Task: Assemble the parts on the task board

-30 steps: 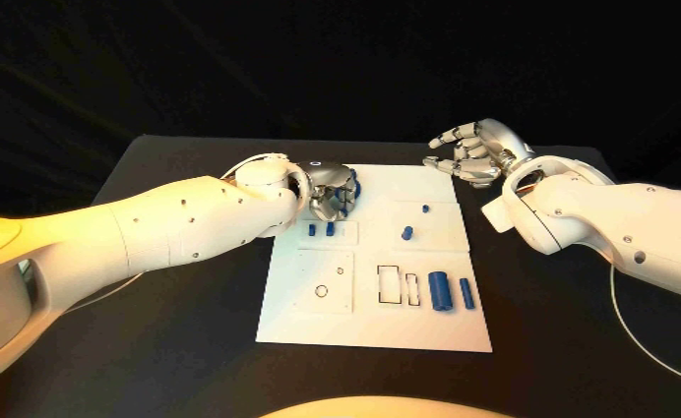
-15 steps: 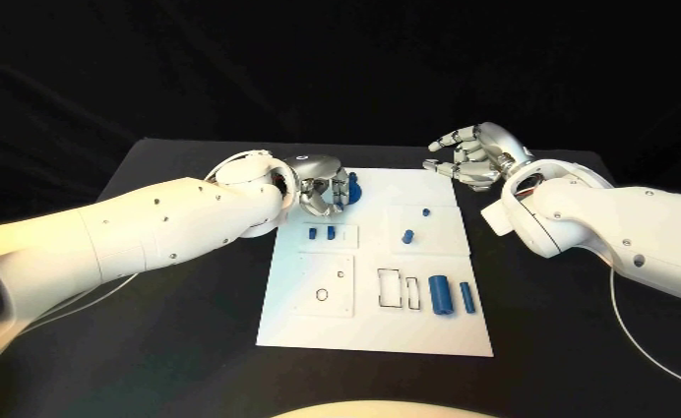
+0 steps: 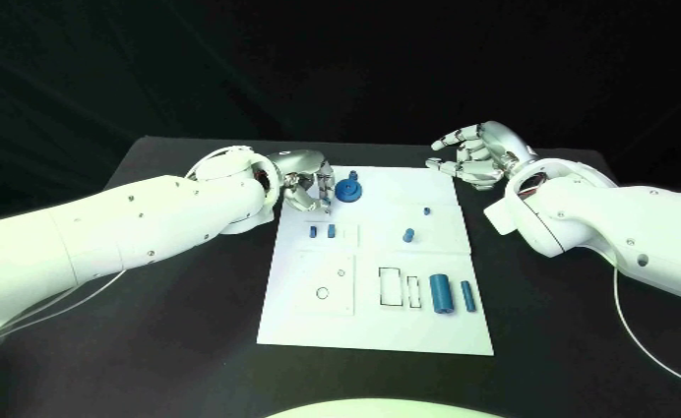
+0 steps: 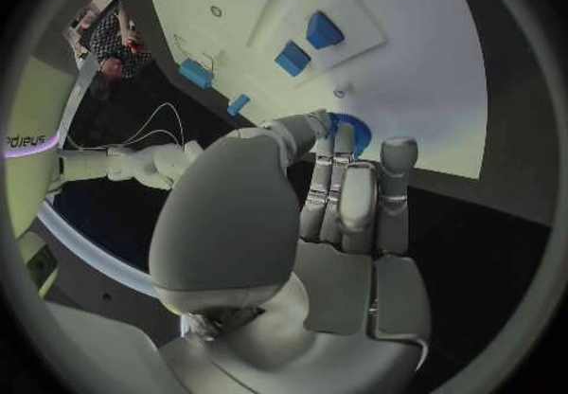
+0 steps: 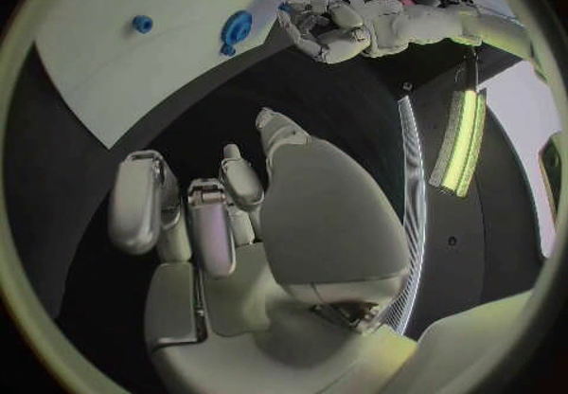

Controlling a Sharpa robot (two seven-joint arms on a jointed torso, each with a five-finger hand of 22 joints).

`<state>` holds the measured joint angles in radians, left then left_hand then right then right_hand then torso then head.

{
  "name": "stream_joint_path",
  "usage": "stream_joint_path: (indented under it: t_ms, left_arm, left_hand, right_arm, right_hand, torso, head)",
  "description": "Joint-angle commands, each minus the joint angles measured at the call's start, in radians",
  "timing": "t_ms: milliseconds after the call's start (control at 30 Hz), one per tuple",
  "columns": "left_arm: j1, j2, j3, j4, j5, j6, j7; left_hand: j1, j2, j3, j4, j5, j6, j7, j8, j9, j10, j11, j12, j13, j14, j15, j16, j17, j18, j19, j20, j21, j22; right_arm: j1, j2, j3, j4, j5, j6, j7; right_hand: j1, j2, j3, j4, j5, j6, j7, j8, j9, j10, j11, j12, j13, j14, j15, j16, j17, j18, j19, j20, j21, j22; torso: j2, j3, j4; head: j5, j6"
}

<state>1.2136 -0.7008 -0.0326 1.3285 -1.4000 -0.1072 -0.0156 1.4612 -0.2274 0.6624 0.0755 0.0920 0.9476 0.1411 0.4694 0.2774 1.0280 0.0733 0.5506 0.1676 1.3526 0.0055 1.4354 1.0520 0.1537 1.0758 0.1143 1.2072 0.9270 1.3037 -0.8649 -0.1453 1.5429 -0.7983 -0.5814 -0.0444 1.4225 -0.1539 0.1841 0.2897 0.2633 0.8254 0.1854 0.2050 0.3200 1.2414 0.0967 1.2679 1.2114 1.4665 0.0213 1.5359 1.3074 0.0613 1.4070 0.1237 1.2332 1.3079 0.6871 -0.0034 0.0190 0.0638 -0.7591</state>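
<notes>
Head view: the blue gear (image 3: 349,189) stands at the far end of the white board (image 3: 376,325), just beside the left hand (image 3: 302,188), which holds a small blue piece, fingers curled. The right hand (image 3: 480,154), empty and half-curled, hovers well apart.

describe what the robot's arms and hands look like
Both arms are smooth, rounded white shells dotted with small dark screw holes; a thin pale cable trails beside each. The left hand and right hand are silver metal, with segmented fingers and a domed, polished back, seen close in the wrist views.
</notes>
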Motion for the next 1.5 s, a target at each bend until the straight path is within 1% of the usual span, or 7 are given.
stream_joint_path:
  t_ms: [33,200,333,633,1000,1300,1500]
  left_arm:
    - [-0.001,0.0,0.0,-0.004,0.011,0.039,-0.001]
    - [-0.003,0.006,-0.002,-0.013,0.01,0.054,-0.001]
    - [-0.005,0.013,-0.003,-0.024,0.007,0.058,-0.001]
    - [-0.009,0.026,-0.007,-0.04,0.006,0.071,0.003]
    - [-0.014,0.035,-0.01,-0.048,0.009,0.078,0.005]
    - [-0.014,0.037,-0.011,-0.05,0.009,0.09,0.002]
    - [-0.014,0.042,-0.013,-0.055,0.005,0.097,-0.005]
  left_hand:
    - [-0.011,0.001,-0.002,-0.005,-0.001,0.008,-0.001,-0.004,0.001,0.004,-0.001,-0.002,0.002,0.006,0.002,0.003,-0.001,-0.007,0.006,-0.002,0.004,-0.001]
    - [-0.011,0.0,-0.001,-0.007,-0.001,0.009,-0.002,-0.005,0.001,0.005,-0.001,-0.003,0.002,0.006,0.002,0.003,-0.002,-0.007,0.005,-0.002,0.003,-0.002]
    - [-0.011,0.0,-0.001,-0.007,-0.001,0.009,-0.002,-0.005,0.001,0.005,-0.001,-0.003,0.002,0.006,0.002,0.003,-0.002,-0.007,0.005,-0.002,0.003,-0.002]
    - [-0.011,0.0,-0.001,-0.008,-0.002,0.01,-0.002,-0.006,0.002,0.006,-0.001,-0.005,0.002,0.005,0.002,0.002,-0.005,-0.007,0.004,-0.002,0.003,-0.003]
    - [-0.011,0.0,-0.001,-0.009,-0.002,0.011,-0.002,-0.007,0.002,0.007,-0.001,-0.006,0.002,0.005,0.002,0.002,-0.006,-0.007,0.003,-0.002,0.003,-0.003]
    - [-0.011,0.001,0.0,-0.01,-0.003,0.012,-0.002,-0.007,0.003,0.009,-0.001,-0.007,0.002,0.005,0.002,0.001,-0.006,-0.007,0.004,-0.002,0.004,-0.002]
    - [-0.011,0.002,0.0,-0.011,-0.003,0.013,-0.002,-0.008,0.003,0.01,-0.001,-0.008,0.003,0.005,0.002,0.002,-0.005,-0.007,0.004,-0.002,0.004,-0.001]
  right_arm:
    - [0.0,0.0,0.0,0.001,-0.008,0.005,0.01]
    - [0.0,0.001,0.0,0.001,-0.008,0.004,0.01]
    - [0.0,0.001,0.0,0.002,-0.008,0.004,0.01]
    - [0.0,0.001,0.0,0.002,-0.008,0.003,0.01]
    - [0.0,0.0,0.0,0.003,-0.009,0.002,0.009]
    - [0.0,0.0,0.0,0.003,-0.009,0.001,0.009]
    - [0.0,0.0,0.0,0.003,-0.009,0.002,0.009]
  right_hand:
    - [-0.007,0.0,0.005,-0.001,0.006,-0.001,-0.004,0.007,-0.001,-0.002,-0.001,-0.002,0.0,0.08,-0.002,-0.004,0.174,0.016,-0.01,-0.001,-0.006,0.047]
    - [-0.007,0.0,0.005,-0.001,0.006,-0.001,-0.004,0.007,-0.001,-0.002,-0.001,-0.002,0.0,0.08,-0.002,-0.004,0.174,0.016,-0.01,-0.001,-0.006,0.047]
    - [-0.007,0.0,0.005,-0.001,0.006,-0.001,-0.004,0.007,-0.001,-0.002,-0.001,-0.002,0.0,0.08,-0.002,-0.004,0.174,0.016,-0.01,-0.001,-0.006,0.047]
    - [-0.009,-0.001,0.008,-0.003,0.006,0.0,-0.005,0.009,-0.002,-0.003,-0.002,-0.003,-0.002,0.08,-0.002,-0.004,0.172,0.017,-0.01,-0.001,-0.008,0.046]
    - [-0.009,-0.001,0.008,-0.003,0.006,0.0,-0.005,0.009,-0.002,-0.003,-0.002,-0.003,-0.002,0.08,-0.002,-0.004,0.172,0.017,-0.01,-0.001,-0.008,0.046]
    - [-0.009,-0.001,0.008,-0.003,0.006,0.0,-0.005,0.009,-0.002,-0.003,-0.002,-0.003,-0.002,0.08,-0.002,-0.004,0.172,0.017,-0.01,-0.001,-0.008,0.046]
    - [-0.009,-0.001,0.008,-0.003,0.006,0.0,-0.005,0.009,-0.002,-0.003,-0.002,-0.003,-0.002,0.08,-0.002,-0.004,0.172,0.017,-0.01,-0.001,-0.008,0.046]
  torso:
    - [0.0,-0.0011,-0.001]
    - [0.0,-0.001,-0.0011]
    - [0.001,0.0001,-0.0021]
    - [0.001,0.001,-0.0021]
    - [0.0,0.0007,-0.0022]
    - [0.0,-0.0005,-0.0013]
    - [0.0,-0.0005,-0.0017]
  head:
    - [0.001,-0.002]
    - [0.003,-0.004]
    - [0.004,-0.004]
    - [0.003,-0.008]
    - [0.002,-0.009]
    - [0.001,-0.01]
    - [0.0,-0.01]
